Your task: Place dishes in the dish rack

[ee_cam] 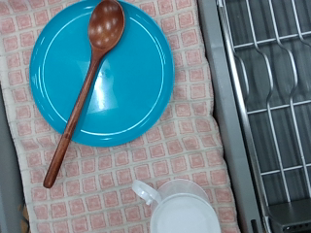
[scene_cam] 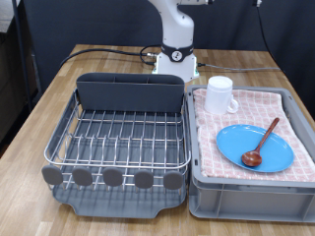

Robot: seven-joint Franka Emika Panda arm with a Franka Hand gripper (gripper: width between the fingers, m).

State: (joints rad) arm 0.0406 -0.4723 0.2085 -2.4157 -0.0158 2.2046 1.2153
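Closest to the lens, the row of round grey end caps (scene_cam: 114, 178) fronts the dish rack (scene_cam: 123, 133), its silver wires bare, the dark grey caddy (scene_cam: 131, 94) standing along its far side; the rack sits on the wooden counter (scene_cam: 59, 84) at the exterior view's left. Right beside it, touching edge to edge, is the grey bin (scene_cam: 251, 187) lined with pink checked cloth (scene_cam: 246, 113); all three dishes are in there, none in the rack yet. The light-blue plate (scene_cam: 236, 147) lies flat on the cloth; the wooden spoon (scene_cam: 261, 143) rests across it, bowl on the plate, handle reaching off the rim. The white mug (scene_cam: 220, 95) stands upside down near the plate, apart from it. The wrist view looks straight down on plate (ee_cam: 136, 83), spoon (ee_cam: 83, 97) and mug (ee_cam: 180, 209); the jaws show in neither view, so I cannot tell their state.
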